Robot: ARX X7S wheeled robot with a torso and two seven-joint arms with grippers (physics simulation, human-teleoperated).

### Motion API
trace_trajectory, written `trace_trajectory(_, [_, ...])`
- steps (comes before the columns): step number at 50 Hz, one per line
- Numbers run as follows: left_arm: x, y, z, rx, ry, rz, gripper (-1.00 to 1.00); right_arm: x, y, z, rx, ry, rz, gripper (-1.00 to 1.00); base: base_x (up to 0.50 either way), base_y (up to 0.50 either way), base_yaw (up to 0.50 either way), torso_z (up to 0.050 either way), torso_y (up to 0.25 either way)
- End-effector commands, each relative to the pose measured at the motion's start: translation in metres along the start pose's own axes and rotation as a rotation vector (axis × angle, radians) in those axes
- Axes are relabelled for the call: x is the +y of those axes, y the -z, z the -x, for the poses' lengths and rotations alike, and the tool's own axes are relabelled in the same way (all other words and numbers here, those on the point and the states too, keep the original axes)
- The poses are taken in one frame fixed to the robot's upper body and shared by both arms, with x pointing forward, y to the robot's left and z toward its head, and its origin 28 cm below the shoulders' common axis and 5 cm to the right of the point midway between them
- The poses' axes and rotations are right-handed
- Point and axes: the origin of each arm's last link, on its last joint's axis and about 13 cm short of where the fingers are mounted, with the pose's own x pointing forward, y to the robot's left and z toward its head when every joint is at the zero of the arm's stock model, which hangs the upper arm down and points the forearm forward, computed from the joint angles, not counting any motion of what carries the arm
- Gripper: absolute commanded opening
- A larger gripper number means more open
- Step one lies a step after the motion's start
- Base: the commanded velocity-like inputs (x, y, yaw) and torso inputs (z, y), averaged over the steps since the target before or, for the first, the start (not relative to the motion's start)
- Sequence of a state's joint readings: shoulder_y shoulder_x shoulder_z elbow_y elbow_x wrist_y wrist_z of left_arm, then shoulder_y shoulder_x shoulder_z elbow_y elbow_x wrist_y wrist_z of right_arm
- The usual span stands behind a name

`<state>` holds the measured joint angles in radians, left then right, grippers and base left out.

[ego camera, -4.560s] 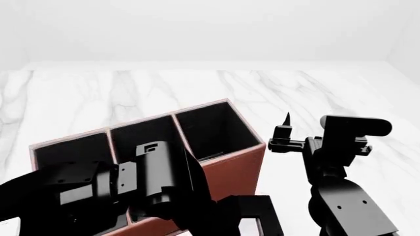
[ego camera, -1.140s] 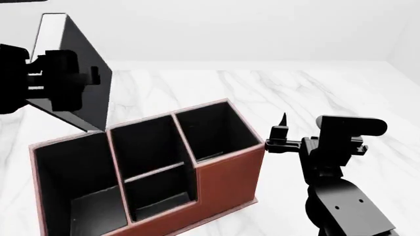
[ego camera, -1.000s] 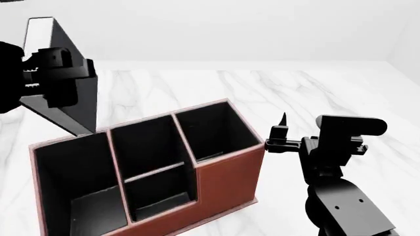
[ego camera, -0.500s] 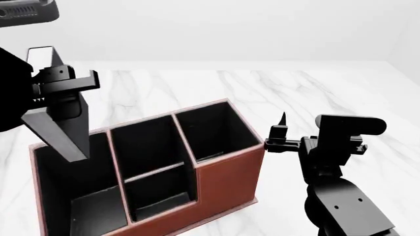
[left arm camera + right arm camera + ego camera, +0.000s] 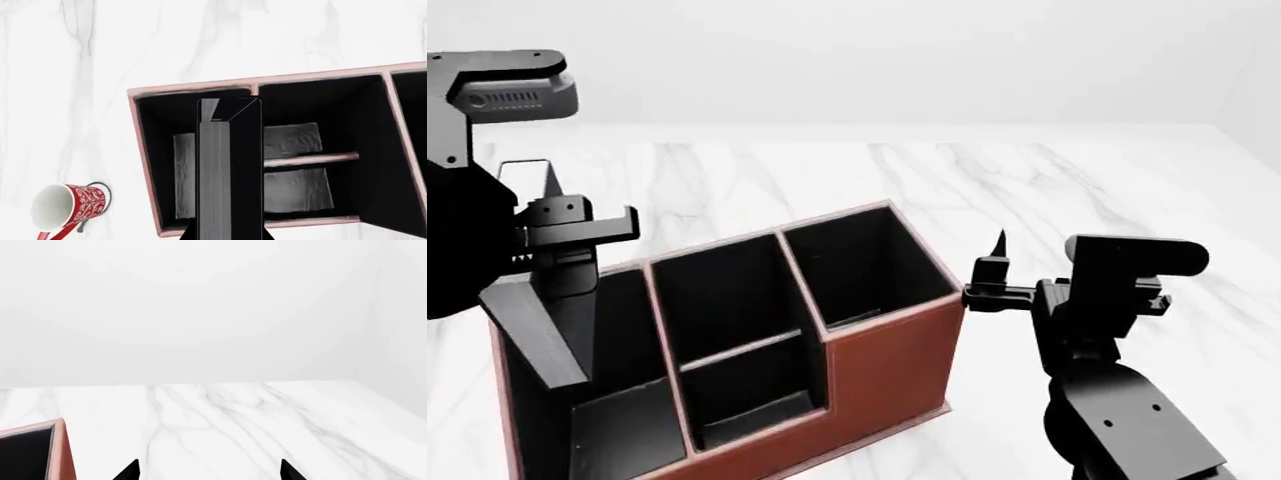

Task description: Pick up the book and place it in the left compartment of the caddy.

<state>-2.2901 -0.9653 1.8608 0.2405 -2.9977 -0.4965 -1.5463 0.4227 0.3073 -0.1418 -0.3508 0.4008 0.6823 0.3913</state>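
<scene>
My left gripper (image 5: 561, 250) is shut on the black book (image 5: 541, 320) and holds it on edge, tilted, with its lower end in the mouth of the left compartment (image 5: 601, 410) of the reddish-brown caddy (image 5: 888, 370). In the left wrist view the book (image 5: 229, 170) runs from my gripper (image 5: 227, 236) down over that long slot (image 5: 163, 150), its far end close to the divider; the caddy's rim (image 5: 193, 90) shows around it. My right gripper (image 5: 994, 272) is open and empty, right of the caddy; in its own view (image 5: 208, 472) only the two fingertips show.
A red patterned mug (image 5: 73, 205) lies on its side on the white marble table (image 5: 1068, 190), outside the caddy's left wall. A corner of the caddy (image 5: 63, 452) shows in the right wrist view. The two short slots and the squarish slot hold nothing.
My left gripper has come down and turned with the book, from high above the table's left side to the left compartment's mouth. The right arm has barely moved.
</scene>
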Motion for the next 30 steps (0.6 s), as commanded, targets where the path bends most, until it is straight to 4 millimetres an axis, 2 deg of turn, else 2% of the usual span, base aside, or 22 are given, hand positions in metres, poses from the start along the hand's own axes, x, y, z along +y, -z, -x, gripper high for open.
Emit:
trace_trajectory(1, [-0.001,0.003,-0.003,0.020,-0.008,-0.004,-1.00,0.000,0.001,-0.001,0.001,0.001,0.001,1.00,0.00,0.00,0.00,0.000,0.000])
trace_trajectory(8, [-0.002,0.003,-0.008,0.028,-0.001,-0.014,-1.00,0.001,-0.003,-0.001,0.000,-0.003,0.001,1.00,0.00,0.00,0.00,0.000,0.000])
trace_trajectory(9, [-0.004,0.002,-0.016,0.041,0.005,-0.020,-1.00,0.001,0.000,-0.001,0.001,-0.001,0.002,1.00,0.00,0.00,0.00,0.000,0.000])
trace_trajectory(12, [-0.004,0.002,-0.018,0.049,0.008,-0.021,-1.00,0.000,-0.001,-0.001,0.000,-0.001,0.001,1.00,0.00,0.00,0.00,0.000,0.003])
trace_trajectory(16, [-0.007,0.002,-0.031,0.074,0.004,-0.032,-1.00,-0.001,-0.001,-0.001,-0.001,0.001,0.001,1.00,0.00,0.00,0.00,0.003,0.000])
trace_trajectory(30, [-0.007,0.004,-0.052,0.110,-0.006,-0.021,-1.00,-0.001,0.000,-0.001,0.002,0.003,0.000,1.00,0.00,0.00,0.00,0.000,0.001])
